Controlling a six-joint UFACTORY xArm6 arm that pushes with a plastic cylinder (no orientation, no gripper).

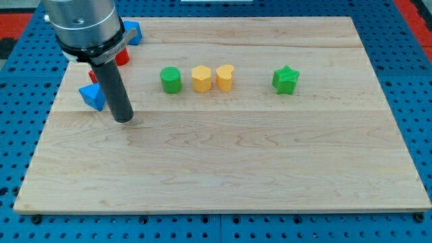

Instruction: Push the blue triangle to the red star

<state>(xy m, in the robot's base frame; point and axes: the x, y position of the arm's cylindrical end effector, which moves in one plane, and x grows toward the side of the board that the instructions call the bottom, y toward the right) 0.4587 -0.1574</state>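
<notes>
A blue triangle (92, 96) lies at the view's left on the wooden board (223, 162). My tip (123, 119) rests on the board just right of it and slightly lower, close to touching. Red block pieces show beside the rod: one (122, 57) above and right, one sliver (92, 76) just above the blue triangle. Their shape is mostly hidden by the arm, so I cannot tell which is the star. Another blue block (132, 32) sits at the top left, partly hidden behind the arm.
A green cylinder (171, 79), a yellow hexagon (201, 78) and a yellow heart-like block (225, 77) stand in a row at the upper middle. A green star (285, 79) is to their right. The board's left edge is near the blue triangle.
</notes>
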